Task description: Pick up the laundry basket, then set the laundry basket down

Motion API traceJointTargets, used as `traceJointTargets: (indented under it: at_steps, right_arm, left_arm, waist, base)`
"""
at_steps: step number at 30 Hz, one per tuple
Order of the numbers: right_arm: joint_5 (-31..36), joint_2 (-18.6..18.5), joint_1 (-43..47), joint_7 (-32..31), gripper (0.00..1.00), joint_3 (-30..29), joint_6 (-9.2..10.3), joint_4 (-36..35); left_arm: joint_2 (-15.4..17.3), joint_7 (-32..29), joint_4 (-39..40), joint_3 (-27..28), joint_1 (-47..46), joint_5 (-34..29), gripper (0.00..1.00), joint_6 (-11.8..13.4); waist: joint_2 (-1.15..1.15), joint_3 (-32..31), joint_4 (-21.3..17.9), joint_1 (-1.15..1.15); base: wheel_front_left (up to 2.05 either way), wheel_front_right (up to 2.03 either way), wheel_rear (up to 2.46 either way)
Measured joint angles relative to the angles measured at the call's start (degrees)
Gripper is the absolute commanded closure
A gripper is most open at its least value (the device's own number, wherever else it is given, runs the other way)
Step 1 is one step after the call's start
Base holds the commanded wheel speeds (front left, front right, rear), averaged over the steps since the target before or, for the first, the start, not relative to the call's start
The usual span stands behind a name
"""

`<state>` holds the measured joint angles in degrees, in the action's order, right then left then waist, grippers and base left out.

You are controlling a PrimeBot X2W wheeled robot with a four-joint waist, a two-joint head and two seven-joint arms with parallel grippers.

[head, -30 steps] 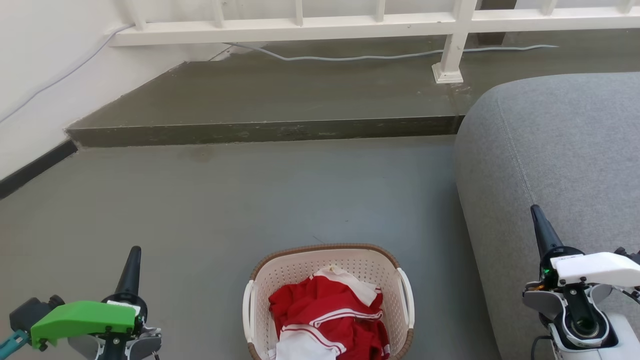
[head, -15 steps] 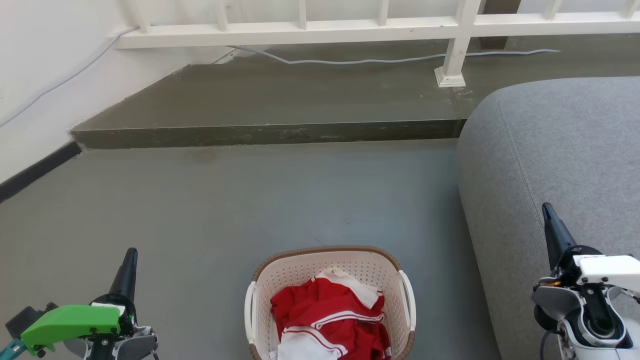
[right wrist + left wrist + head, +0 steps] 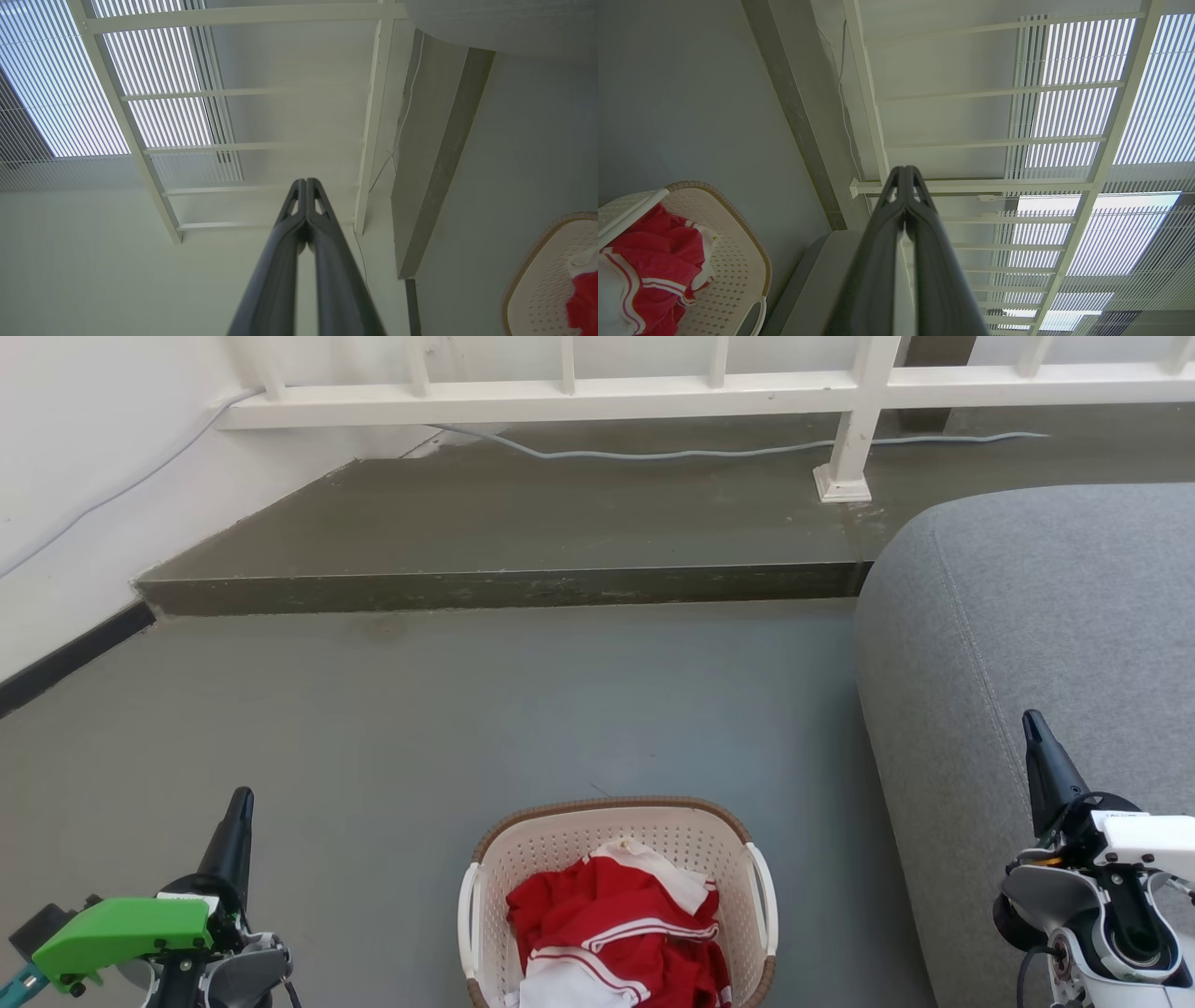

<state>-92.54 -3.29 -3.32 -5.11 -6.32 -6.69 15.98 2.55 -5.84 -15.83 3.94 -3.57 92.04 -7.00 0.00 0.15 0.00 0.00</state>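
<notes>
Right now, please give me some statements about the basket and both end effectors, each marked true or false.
1. The laundry basket holds red and white clothing. True.
2. The left end effector grips a basket handle. False: it is shut on nothing, apart from the basket.
3. The right end effector is shut. True.
4. The basket stands on the grey sofa. False: it stands on the floor beside it.

A home; grey sofa [image 3: 1027,616], white railing [image 3: 597,401], laundry basket [image 3: 560,845] of red clothes [image 3: 607,924].
</notes>
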Motion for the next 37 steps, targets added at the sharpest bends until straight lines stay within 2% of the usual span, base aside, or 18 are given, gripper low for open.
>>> traceJointTargets:
  at_steps: [37]
  right_arm:
    - [0.00,0.04,-0.02,-0.05,1.00,-0.12,-0.03,0.00]
  left_arm:
    - [-0.04,-0.01,0.00,0.04,0.00,0.00,1.00,-0.02]
  waist:
    - [0.00,0.01,0.00,0.00]
  base:
    - [0.00,0.00,0.00]
